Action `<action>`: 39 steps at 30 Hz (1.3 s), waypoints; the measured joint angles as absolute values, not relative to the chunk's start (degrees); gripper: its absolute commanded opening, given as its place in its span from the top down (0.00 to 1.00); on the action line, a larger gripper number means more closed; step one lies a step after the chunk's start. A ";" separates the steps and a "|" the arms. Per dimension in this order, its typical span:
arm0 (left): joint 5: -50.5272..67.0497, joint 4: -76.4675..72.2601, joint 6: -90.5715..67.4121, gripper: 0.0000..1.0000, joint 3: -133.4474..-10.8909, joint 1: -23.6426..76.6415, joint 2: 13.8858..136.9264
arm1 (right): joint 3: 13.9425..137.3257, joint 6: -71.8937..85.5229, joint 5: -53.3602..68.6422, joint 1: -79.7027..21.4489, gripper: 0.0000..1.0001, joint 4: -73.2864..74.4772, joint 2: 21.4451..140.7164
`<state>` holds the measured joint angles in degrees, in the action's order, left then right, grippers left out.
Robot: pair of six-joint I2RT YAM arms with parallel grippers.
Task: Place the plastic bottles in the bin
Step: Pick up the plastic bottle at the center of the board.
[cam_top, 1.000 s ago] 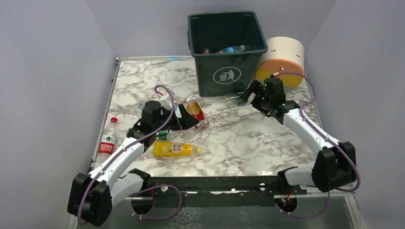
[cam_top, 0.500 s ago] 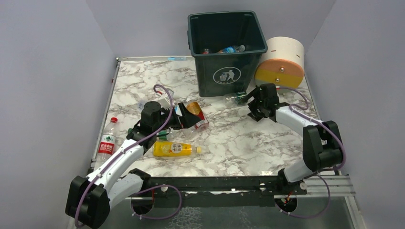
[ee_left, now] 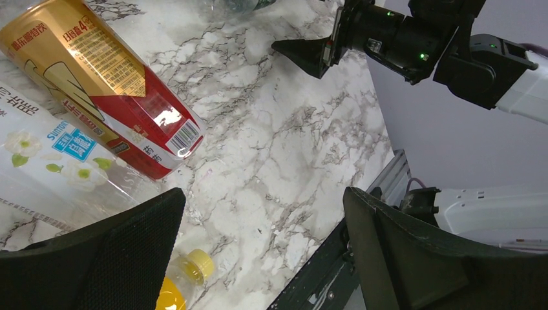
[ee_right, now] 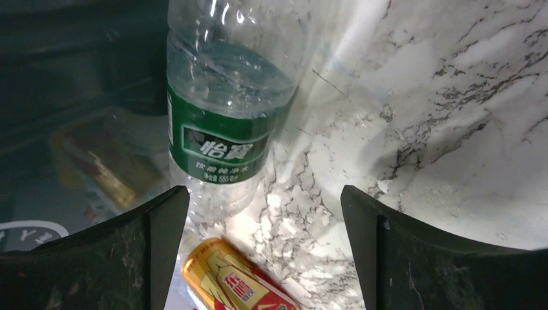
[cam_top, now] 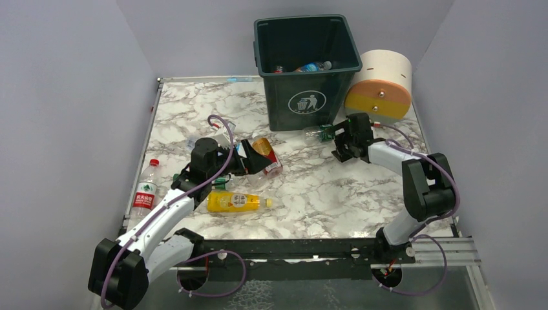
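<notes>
One marble table (cam_top: 323, 194) carries everything, and the dark green bin (cam_top: 304, 97) stands at its far edge, with some bottles (cam_top: 313, 66) visible inside. Left arm (cam_top: 161, 213) reaches forward over the left half of the table with a bent elbow. The left gripper (cam_top: 249, 163) is raised beside a heap of bottles, its jaws fully apart and holding nothing. Right arm (cam_top: 423, 187) is folded sharply, elbow high, and its forearm points to the foot of the bin. The right gripper (cam_top: 337, 139) is low over the table, jaws wide apart, with nothing gripped. Just ahead of it a clear bottle (cam_top: 316, 134) with green label lies on its side, close to the bin's front wall. Only the top view shows the whole yellow bottle (cam_top: 236, 202) near the left arm and a red-label bottle (cam_top: 145, 190) at the table's left edge. Only the left wrist view shows the barcode on the red-and-gold bottle (ee_left: 103, 84) and a flower-label bottle (ee_left: 39, 155) touching it. Only the right wrist view shows that the clear bottle's end lies nearer one finger (ee_right: 129, 258) than the other
</notes>
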<state>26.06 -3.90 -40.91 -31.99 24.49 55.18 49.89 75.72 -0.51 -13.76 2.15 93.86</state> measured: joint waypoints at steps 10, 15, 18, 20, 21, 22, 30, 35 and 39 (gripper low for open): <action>26.11 -3.99 -40.86 0.01 -31.99 24.51 55.16 | 50.74 80.77 -3.14 -13.76 0.11 -1.93 98.17; 26.11 -3.73 -40.62 0.01 -31.99 24.51 54.00 | 51.33 81.73 -4.08 -13.76 0.11 -3.55 99.04; 26.11 -3.66 -40.36 0.01 -32.01 24.51 53.39 | 51.48 82.13 -4.40 -13.76 0.13 -4.71 100.09; 26.11 -3.55 -40.21 0.01 -31.99 24.51 53.25 | 51.48 82.39 -4.47 -13.76 0.14 -5.96 100.64; 26.11 -3.49 -40.14 0.01 -31.99 24.51 53.25 | 51.48 82.48 -4.54 -13.76 0.15 -6.39 100.79; 26.11 -3.38 -40.07 0.01 -31.99 24.49 53.25 | 51.48 82.50 -4.62 -13.76 0.15 -6.68 100.90; 26.11 -1.83 -39.92 0.01 -32.01 24.51 53.23 | 51.44 82.19 -5.13 -13.76 0.26 -9.65 102.19; 26.11 -0.25 -39.75 0.01 -32.01 24.51 53.23 | 49.23 80.53 -5.34 -13.76 0.39 -11.55 102.15; 26.13 0.21 -39.75 0.01 -32.01 24.51 53.12 | 47.24 78.70 -5.39 -13.76 0.43 -12.93 100.92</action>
<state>26.13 0.21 -39.75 -32.01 24.51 53.12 47.24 78.70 -5.39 -13.76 -12.93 100.92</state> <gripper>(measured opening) 0.991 0.596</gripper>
